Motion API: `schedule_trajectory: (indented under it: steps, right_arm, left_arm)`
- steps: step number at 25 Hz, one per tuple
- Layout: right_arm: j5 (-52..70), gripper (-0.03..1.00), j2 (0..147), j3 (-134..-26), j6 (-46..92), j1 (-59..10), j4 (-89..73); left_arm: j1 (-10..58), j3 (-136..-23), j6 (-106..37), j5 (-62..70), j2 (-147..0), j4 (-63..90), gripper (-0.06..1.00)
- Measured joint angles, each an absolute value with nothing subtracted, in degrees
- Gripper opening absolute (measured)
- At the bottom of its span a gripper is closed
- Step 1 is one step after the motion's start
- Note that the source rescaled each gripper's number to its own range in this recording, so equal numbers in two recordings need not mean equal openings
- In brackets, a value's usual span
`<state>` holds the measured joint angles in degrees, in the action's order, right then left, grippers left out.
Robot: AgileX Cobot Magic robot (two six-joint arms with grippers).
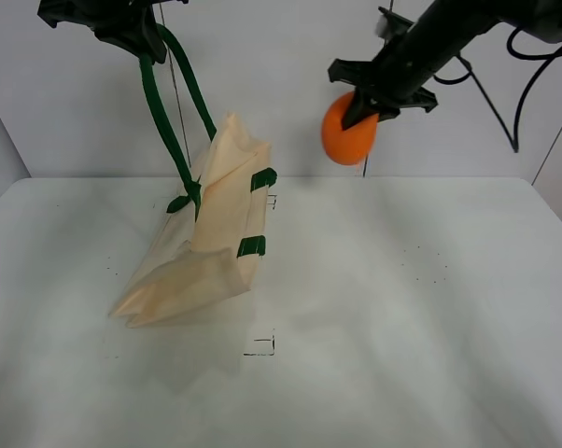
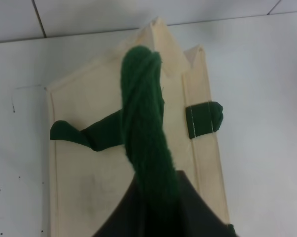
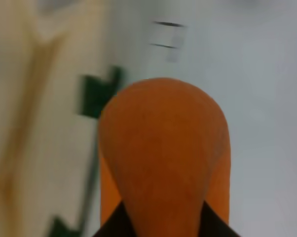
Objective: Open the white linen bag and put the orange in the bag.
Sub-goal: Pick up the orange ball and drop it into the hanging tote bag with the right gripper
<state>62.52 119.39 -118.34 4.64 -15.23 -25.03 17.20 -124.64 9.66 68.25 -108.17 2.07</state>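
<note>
Left gripper (image 1: 139, 37) clamped on a twisted green strap (image 1: 164, 121); limp cream white linen bag (image 1: 220, 224) sags beneath. Right gripper (image 1: 363, 105) pinches the smooth round orange (image 1: 344, 138).

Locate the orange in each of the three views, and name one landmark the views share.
Exterior high: the orange is in the air, upper right of centre, to the right of the white linen bag.
Left wrist: not in it.
Right wrist: fills the centre, close up.
Shared landmark: the white linen bag, also seen in the left wrist and right wrist views.
</note>
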Motion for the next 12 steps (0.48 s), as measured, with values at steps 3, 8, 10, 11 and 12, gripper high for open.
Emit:
schedule_trajectory:
  steps: [3,8,10,11,12]
  right_arm:
    - [58.5,0.00,120.2,-118.3,4.6,-20.4,-26.7]
    - [51.8,0.00,123.8,-118.3,4.6,-28.7,-27.7]
    - [49.9,0.00,125.6,-118.3,4.6,-30.8,-27.8]
    - [49.1,0.00,126.7,-118.3,4.6,-31.5,-27.9]
    - [48.4,0.00,127.7,-118.3,4.3,-32.0,-27.9]
  left_arm:
    - [17.2,-124.6,9.7,68.2,-108.2,2.1,0.00]
    - [17.2,-124.6,9.6,68.2,-108.2,2.1,0.00]
    - [17.2,-124.6,9.6,68.2,-108.2,2.1,0.00]
    - [17.2,-124.6,9.6,68.2,-108.2,2.1,0.00]
    - [17.2,-124.6,9.6,68.2,-108.2,2.1,0.00]
